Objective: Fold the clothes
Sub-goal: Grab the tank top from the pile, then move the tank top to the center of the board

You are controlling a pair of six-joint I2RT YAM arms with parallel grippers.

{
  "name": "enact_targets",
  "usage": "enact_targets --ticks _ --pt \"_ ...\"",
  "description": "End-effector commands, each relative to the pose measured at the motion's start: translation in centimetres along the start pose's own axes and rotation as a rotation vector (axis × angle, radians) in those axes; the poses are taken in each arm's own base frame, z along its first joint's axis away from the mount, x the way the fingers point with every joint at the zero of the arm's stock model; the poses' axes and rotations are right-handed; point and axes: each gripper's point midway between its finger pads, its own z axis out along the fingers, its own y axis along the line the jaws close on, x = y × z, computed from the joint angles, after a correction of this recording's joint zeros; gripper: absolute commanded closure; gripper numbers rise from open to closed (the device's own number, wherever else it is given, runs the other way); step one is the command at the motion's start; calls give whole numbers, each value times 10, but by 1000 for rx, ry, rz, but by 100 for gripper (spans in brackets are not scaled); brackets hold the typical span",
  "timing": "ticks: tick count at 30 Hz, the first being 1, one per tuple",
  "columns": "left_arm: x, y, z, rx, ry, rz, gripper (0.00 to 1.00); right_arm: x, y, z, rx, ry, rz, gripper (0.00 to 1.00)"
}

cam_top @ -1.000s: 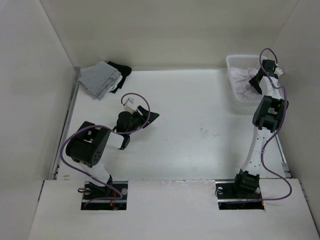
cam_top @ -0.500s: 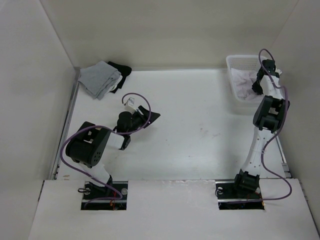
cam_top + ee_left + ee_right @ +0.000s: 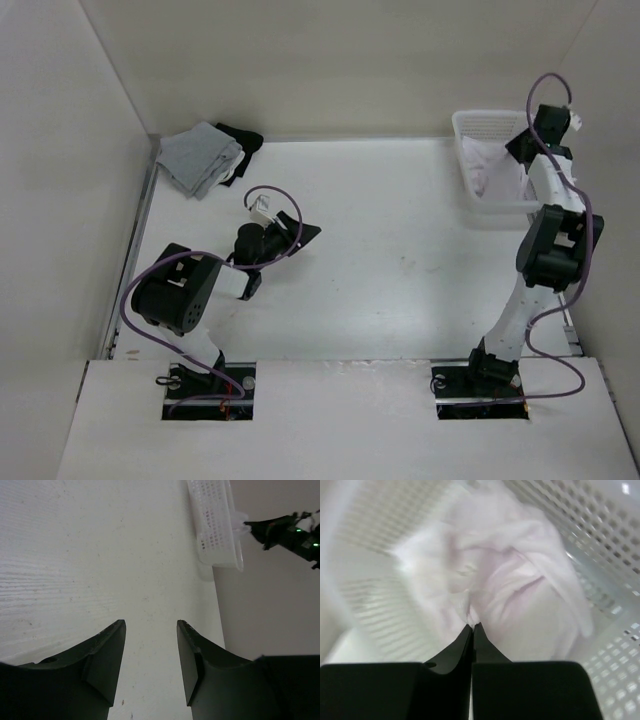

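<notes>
I saw a flat white table [image 3: 400,230] with pale walls [image 3: 350,60] on 3 sides. At the far left corner lay a grey folded garment [image 3: 198,158], with a black garment [image 3: 243,135] just behind it. A white basket [image 3: 464,150] full of holes sat at the far right corner. The white top [image 3: 495,580] was bunched up inside it. My right gripper [image 3: 472,625] was squeezed tight, pinching a small fold of the top. My left gripper [image 3: 150,623] was partly open, held nothing, and hung low over bare table. The top looked blurry, so I could not make out its straps. From above, the right arm [image 3: 550,250] hid part of the basket.
</notes>
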Motion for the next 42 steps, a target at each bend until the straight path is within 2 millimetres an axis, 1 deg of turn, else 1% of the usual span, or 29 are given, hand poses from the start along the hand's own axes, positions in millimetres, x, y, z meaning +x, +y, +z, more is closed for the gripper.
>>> enact_targets --ticks 1,3,5,6,7,9,10,11,12,13,14,17,18,19,20,22,25,26,28,29,30,31,32,34,35,36,38,40,42 --pt "-9 -25 2 84 -34 40 57 -116 134 -157 -482 -354 106 100" --pt "-10 -28 3 86 -39 44 57 -120 158 -199 -576 -386 98 100" --pt "-14 -32 2 91 -53 47 57 -122 192 -268 -723 -427 81 100" --pt "-16 -34 1 93 -63 49 57 -123 215 -326 -847 -457 63 100" --pt "-19 -35 0 93 -70 46 57 -121 226 -360 -918 -470 51 100" --pt "-24 -38 -3 91 -87 45 57 -118 239 -409 -1019 -488 36 99" --pt "-29 -38 -5 83 -100 44 57 -112 245 -440 -1087 -490 24 99" --pt "-33 -39 -8 76 -115 43 57 -108 247 -460 -1127 -490 20 99" --pt "-40 -40 -11 67 -136 42 57 -100 248 -498 -1202 -499 6 99" --pt "-48 -42 -15 59 -160 41 57 -99 247 -508 -1220 -505 1 99" --pt "-55 -43 -20 49 -187 43 57 -90 242 -545 -1290 -515 -10 98" --pt "-74 -45 -31 8 -252 45 57 -82 230 -597 -1402 -532 -11 97" --pt "-76 -45 -33 3 -258 47 56 -81 229 -603 -1417 -533 -11 97" --pt "-82 -47 -38 -13 -284 57 56 -76 225 -623 -1476 -525 -17 97" --pt "-87 -51 -44 -24 -301 71 56 -72 223 -636 -1522 -514 -20 97" --pt "-88 -54 -47 -28 -305 80 55 -55 229 -631 -1549 -454 -30 96" --pt "-86 -53 -53 -33 -305 78 55 -7 248 -577 -1512 -299 -28 95" --pt "-84 -49 -57 -44 -304 77 55 25 261 -549 -1495 -211 -16 94" --pt "-82 -39 -62 -78 -313 75 55 69 280 -495 -1436 -89 0 93" --pt "-82 -33 -64 -101 -316 70 55 101 289 -456 -1381 12 29 93" --pt "-80 -28 -65 -118 -312 67 55 117 294 -434 -1348 57 41 94" --pt "-79 -25 -65 -129 -309 66 55 143 302 -404 -1309 116 45 95" --pt "-77 -20 -64 -147 -299 70 55 174 310 -363 -1242 183 45 96" --pt "-74 -15 -63 -167 -286 74 56 200 318 -315 -1155 238 58 97" --pt "-72 -12 -63 -179 -276 81 56 214 326 -281 -1098 269 65 98" --pt "-69 -10 -62 -188 -264 89 56 219 330 -263 -1065 276 64 98" --pt "-65 -7 -63 -204 -245 105 56 218 340 -204 -917 269 75 97" --pt "-59 -5 -63 -222 -225 120 57 204 345 -178 -840 234 81 89" --pt "-48 -2 -63 -252 -183 156 57 186 350 -176 -820 199 85 72"
